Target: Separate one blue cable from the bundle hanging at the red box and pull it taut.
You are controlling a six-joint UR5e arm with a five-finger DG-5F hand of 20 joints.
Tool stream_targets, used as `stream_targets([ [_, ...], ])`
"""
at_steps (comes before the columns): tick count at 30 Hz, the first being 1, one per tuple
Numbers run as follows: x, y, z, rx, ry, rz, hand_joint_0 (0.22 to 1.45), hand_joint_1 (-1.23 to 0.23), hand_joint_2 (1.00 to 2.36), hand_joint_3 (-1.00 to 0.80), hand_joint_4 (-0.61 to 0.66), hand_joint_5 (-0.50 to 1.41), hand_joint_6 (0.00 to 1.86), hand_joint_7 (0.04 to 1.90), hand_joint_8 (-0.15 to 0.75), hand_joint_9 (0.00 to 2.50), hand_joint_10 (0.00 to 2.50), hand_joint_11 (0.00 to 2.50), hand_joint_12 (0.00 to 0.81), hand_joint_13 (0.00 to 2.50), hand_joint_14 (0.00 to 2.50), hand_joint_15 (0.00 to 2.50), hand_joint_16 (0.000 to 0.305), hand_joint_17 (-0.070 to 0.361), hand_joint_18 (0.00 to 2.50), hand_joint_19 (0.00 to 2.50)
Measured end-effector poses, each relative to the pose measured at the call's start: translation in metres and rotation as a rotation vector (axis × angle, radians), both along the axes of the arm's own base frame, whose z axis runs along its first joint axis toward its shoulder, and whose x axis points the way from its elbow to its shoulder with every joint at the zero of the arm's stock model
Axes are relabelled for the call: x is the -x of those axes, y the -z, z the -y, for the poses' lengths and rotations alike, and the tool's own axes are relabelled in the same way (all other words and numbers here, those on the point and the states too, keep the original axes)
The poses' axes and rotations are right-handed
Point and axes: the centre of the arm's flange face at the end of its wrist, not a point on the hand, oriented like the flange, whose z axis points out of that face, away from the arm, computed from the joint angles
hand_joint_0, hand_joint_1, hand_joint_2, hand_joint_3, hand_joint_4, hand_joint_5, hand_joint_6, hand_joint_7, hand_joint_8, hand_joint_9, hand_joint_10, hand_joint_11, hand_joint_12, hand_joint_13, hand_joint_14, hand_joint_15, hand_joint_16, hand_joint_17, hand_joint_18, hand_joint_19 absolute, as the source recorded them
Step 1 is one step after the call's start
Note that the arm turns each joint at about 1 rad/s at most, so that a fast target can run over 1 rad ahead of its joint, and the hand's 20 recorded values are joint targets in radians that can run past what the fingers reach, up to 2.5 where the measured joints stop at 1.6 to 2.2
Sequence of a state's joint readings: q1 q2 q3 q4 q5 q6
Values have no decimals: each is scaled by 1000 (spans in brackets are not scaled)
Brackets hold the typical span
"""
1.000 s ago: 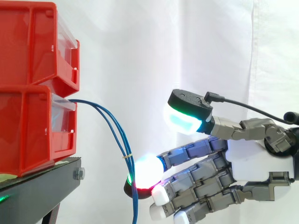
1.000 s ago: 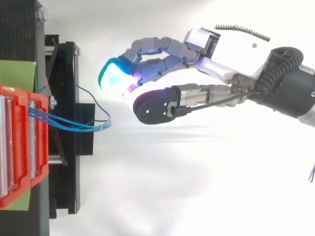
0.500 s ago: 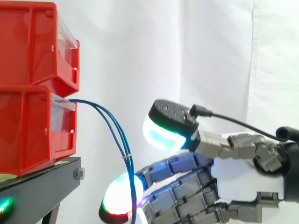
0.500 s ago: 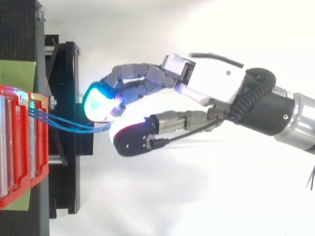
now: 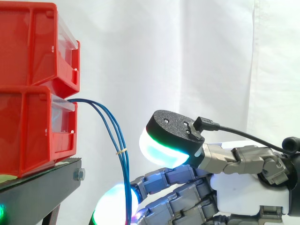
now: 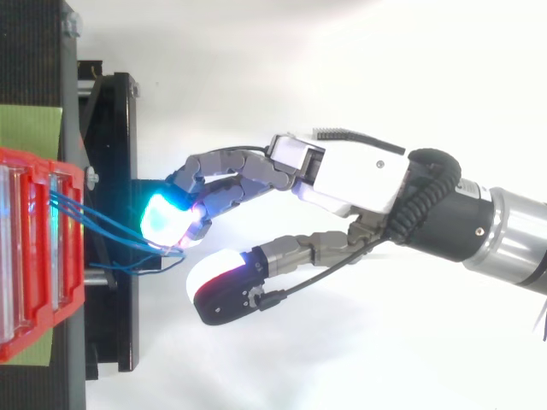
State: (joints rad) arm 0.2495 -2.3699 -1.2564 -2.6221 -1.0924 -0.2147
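Hand (image 6: pixel 350 175) comes in from the right, low in side view, palm roughly level w/ the black stand (image 5: pixel 42 187). Fingers (image 6: pixel 231 171) are loosely bent and reach toward the stand. The thumb (image 5: pixel 171 136) is spread well apart from them, pad glowing cyan/white and facing down. Nothing is pinched, so the fingers are released, no grasp.

The blue cable bundle (image 5: pixel 124 173) exits the front of the lower red bin (image 5: pixel 28 131), arcs out and down, then hangs approx vertical just off the stand edge. Strands are held together by a small pale tie (image 5: pixel 121 152) partway down, none separated, and the bundle is slack, not taut.

In side view the bundle runs across the front of the foremost fingertip pad (image 5: pixel 110 208), which glows white/green. Cables are at the pad, but can't tell if there's actual contact. The thumb pad sits above and to the right of the bundle, near but not touching it.

In top view the cyan-lit fingertip sits over the outer end of the cable loop, beside the stand edge. The thumb is off to one side w/ a clear gap to the fingers.

The upper red bin (image 5: pixel 28 42) is stacked on the lower one, both on the stand, w/ the white curtain (image 5: pixel 164 56) behind.
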Motion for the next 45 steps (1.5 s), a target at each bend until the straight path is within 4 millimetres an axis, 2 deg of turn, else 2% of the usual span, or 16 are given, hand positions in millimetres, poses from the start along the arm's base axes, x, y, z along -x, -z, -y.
stream_targets([
  [9,-7,-11,-2,-7,-1,23,603,-550,1002,-481,262,-151,504,1054,294,838,22,661,350,629,17,451,49,110,549,624],
  [20,-8,-13,0,-13,2,27,617,-556,1006,-442,223,-138,503,1143,294,850,25,677,349,642,18,456,48,109,552,627],
  [27,-11,-20,-1,-16,2,36,638,-627,1014,-360,140,-133,512,1334,291,846,24,684,350,645,18,455,49,110,561,615],
  [40,-10,-23,-11,-11,-9,15,645,-675,1021,-265,143,-203,774,986,289,831,23,732,352,655,18,459,49,110,576,606],
  [45,-10,-23,-14,-10,-12,16,639,-680,1027,-173,125,-220,842,937,293,836,24,761,351,661,18,463,49,110,587,613],
])
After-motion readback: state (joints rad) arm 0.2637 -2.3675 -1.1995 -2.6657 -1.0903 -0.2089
